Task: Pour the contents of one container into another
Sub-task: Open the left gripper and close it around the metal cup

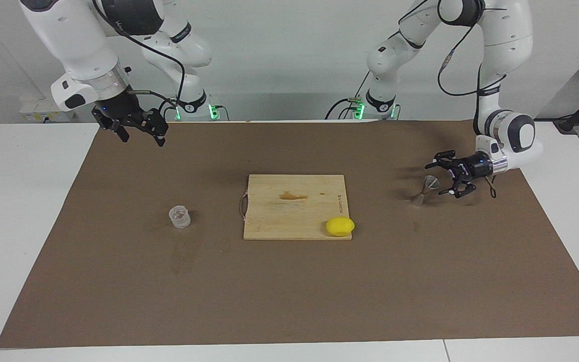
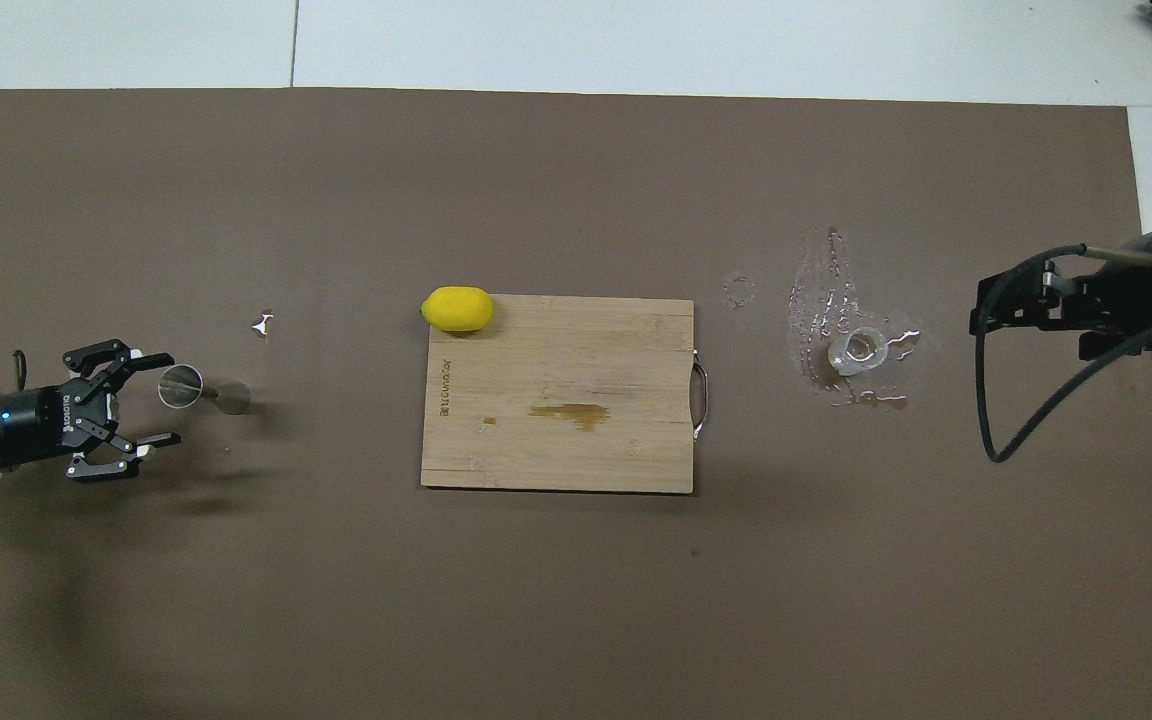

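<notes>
The left gripper (image 1: 445, 177) lies low, fingers spread, just beside the upright jigger (image 1: 424, 190), not gripping it. The right gripper (image 1: 138, 131) hangs spread and empty, raised, well apart from the clear cup (image 1: 180, 216), which stands amid wet streaks. Grasping and pouring both seem left to do.
</notes>
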Motion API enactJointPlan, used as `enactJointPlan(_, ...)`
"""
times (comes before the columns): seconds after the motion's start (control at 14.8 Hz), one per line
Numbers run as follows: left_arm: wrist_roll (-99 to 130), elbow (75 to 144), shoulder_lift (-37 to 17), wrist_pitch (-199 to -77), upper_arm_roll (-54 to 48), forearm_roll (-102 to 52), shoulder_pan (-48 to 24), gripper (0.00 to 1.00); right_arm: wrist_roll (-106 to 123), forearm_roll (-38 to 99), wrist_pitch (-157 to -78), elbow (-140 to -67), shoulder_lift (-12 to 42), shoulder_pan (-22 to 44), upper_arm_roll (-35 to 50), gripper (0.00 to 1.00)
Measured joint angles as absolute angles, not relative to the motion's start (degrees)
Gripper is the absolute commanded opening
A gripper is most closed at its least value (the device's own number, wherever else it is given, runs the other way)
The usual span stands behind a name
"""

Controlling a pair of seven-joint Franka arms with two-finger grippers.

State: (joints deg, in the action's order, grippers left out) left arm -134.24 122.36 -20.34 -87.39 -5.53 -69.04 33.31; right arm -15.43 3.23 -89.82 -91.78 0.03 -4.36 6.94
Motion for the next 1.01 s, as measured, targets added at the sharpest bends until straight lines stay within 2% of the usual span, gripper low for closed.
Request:
enactJointPlan(0.34, -135.42, 122.83, -20.33, -87.39, -6.07, -71.19, 33.25, 0.98, -15.43, 3.23, -89.82, -91.78, 0.03, -4.36, 6.94, 1.00)
enactJointPlan(0.61, -137.05, 122.86, -20.33, -87.37, -6.41, -71.66, 32.92, 0.82, -15.43, 3.23, -89.82, -91.78, 0.03, -4.36, 6.94, 1.00)
enactJointPlan(0.88, -138.08, 122.94, -20.33, -87.38, -6.41, -71.89, 32.39, 0.73, -15.43, 3.23, -89.82, -91.78, 0.03, -4.36, 6.94, 1.00)
enactJointPlan(1.01, -138.22, 122.96, -20.33, -87.38, -6.39, -71.90, 32.39, 0.65, -15.43, 3.23, -89.82, -91.78, 0.03, -4.36, 6.94, 1.00)
